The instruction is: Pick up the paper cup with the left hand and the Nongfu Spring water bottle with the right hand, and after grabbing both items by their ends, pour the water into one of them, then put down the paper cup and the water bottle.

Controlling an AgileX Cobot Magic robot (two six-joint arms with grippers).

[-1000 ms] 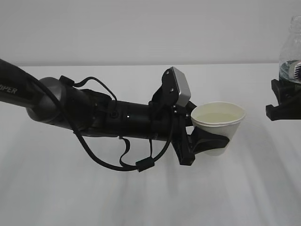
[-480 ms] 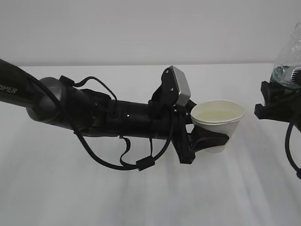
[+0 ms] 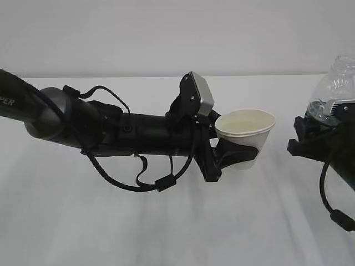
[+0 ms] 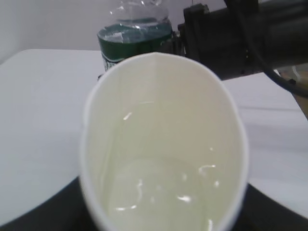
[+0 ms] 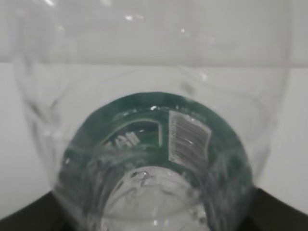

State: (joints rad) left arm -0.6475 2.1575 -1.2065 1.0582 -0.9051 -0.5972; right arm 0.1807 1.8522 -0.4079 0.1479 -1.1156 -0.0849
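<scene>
Bottle [image 3: 333, 88], pinched in the right claw [image 3: 319, 136], has come in from the right edge and tipped away from the cup [image 3: 244, 134] gripped low in the left claw [image 3: 224, 158], so it looks about to be put down.

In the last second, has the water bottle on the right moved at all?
Yes. The Nongfu Spring water bottle has come down and left toward the paper cup, judged against the table's back edge, and tilted.
</scene>
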